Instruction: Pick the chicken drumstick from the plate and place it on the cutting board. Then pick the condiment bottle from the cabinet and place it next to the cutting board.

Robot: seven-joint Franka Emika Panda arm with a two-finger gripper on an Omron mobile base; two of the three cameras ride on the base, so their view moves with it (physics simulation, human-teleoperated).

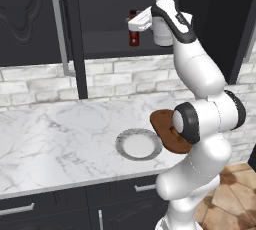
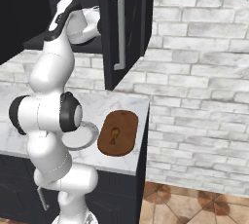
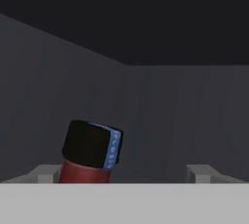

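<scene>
The condiment bottle (image 1: 133,33) stands on the shelf inside the open cabinet (image 1: 107,44). In the hand view its black cap (image 3: 91,145) and red body sit low and left of centre. My gripper (image 3: 125,174) is open, its fingertips (image 3: 47,173) on either side of the bottle, which is closer to the left one. In the left base view the gripper (image 1: 134,24) is at the bottle's top. The chicken drumstick (image 2: 114,136) lies on the cutting board (image 2: 118,133). The plate (image 1: 139,144) on the counter has nothing on it.
The cabinet's door (image 2: 125,28) stands open with its silver bar handle (image 2: 119,30) towards the robot. Another bar handle (image 1: 60,34) is at the cabinet's left. The marble counter (image 1: 55,134) ends just right of the cutting board (image 1: 161,121). A brick wall is behind.
</scene>
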